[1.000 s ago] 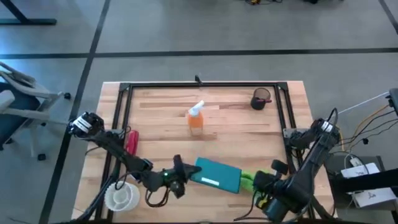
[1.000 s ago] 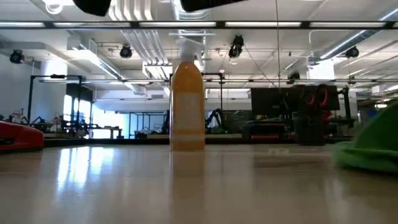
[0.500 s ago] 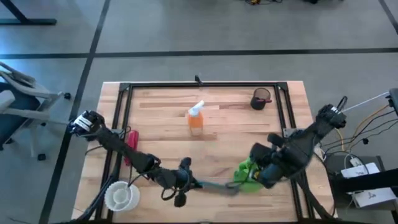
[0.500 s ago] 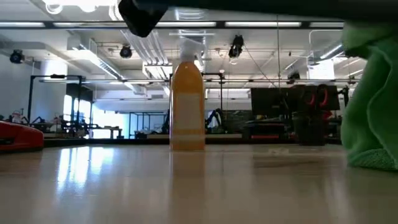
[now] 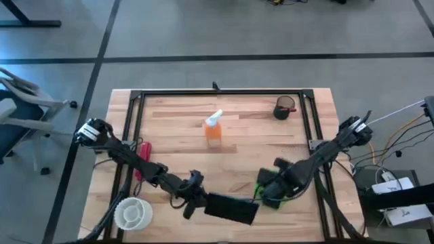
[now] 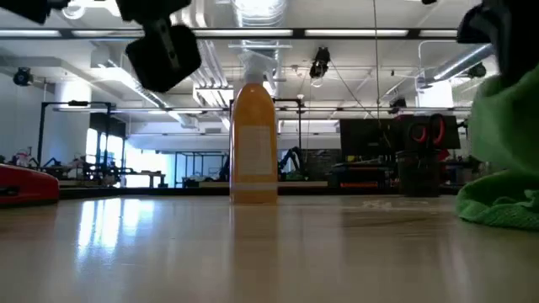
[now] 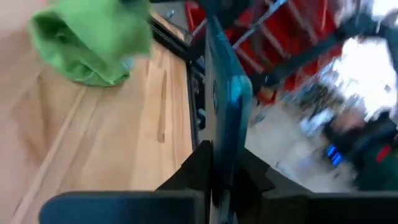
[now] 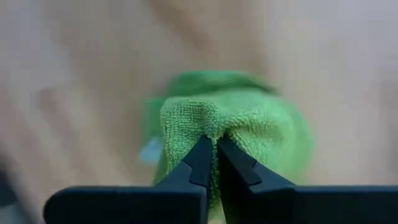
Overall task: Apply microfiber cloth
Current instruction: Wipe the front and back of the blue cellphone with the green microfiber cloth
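The lime-green microfiber cloth (image 5: 260, 192) is bunched up near the table's front, right of centre. My right gripper (image 5: 270, 190) is shut on its top. Left of it, my left gripper (image 5: 194, 200) is shut on a dark flat tablet (image 5: 231, 209), which shows its dark face in the high view. In the left wrist view the tablet (image 7: 225, 99) stands edge-on with a teal rim. The cloth (image 7: 87, 43) lies beyond it there. An orange spray bottle (image 5: 213, 129) stands upright at mid-table. My left gripper pinches the tablet's left end (image 7: 214, 158) between its two fingers, coming level from the table's left. The tablet reaches away from the fingers toward the right. My right gripper pinches a raised fold at the cloth's top (image 8: 214, 127) between its two fingers, coming from above. The cloth hangs below in loose folds, and its lower part (image 6: 497, 210) rests on the table.
A black frame rail (image 5: 217, 93) runs round the tabletop. A dark cup (image 5: 285, 108) stands at the far right. A red tool (image 5: 142, 154) lies at the left, and a white round dish (image 5: 132, 213) sits at the near left corner.
My left gripper has turned the tablet over about its long axis, from teal face up through edge-on to dark face up. My right gripper has gone from the near right corner toward the table's middle, drawing the cloth up from flat into a hanging bunch.
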`<state>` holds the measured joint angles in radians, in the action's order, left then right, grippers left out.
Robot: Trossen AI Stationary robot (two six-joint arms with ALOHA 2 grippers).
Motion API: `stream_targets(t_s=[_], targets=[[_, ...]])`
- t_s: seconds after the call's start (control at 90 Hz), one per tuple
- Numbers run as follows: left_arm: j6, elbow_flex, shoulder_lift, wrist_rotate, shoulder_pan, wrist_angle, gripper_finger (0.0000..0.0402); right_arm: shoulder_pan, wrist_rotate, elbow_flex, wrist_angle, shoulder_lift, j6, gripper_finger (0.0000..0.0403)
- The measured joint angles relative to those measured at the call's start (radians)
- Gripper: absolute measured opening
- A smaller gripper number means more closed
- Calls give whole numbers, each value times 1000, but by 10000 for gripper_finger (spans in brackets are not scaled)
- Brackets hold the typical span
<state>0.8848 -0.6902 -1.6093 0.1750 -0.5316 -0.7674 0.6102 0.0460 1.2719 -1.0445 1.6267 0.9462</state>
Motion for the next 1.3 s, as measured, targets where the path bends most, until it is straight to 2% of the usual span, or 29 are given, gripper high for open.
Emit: stream_targets(t_s=[0.133,0.3,0.367,0.578,0.833,1.033,1.156,1.3], targets=[[78,110,0,96,0,-103,20,42,-193,-34,-27,32,93,0],[101,186,2,167,0,-174,20,120,-575,-60,-185,37,279,0],[96,197,2,174,0,-195,20,152,-666,-57,-223,26,329,0],[100,203,3,181,3,-192,20,200,-671,-57,-173,8,427,0],[215,198,-39,228,25,-138,20,231,-685,-131,-71,51,435,0],[288,199,-80,240,76,-139,20,214,-639,-157,-30,84,415,2],[319,199,-102,237,91,-127,20,203,-638,-159,-16,86,416,26],[376,199,-112,254,90,-94,20,194,-638,-138,-25,86,443,84]])
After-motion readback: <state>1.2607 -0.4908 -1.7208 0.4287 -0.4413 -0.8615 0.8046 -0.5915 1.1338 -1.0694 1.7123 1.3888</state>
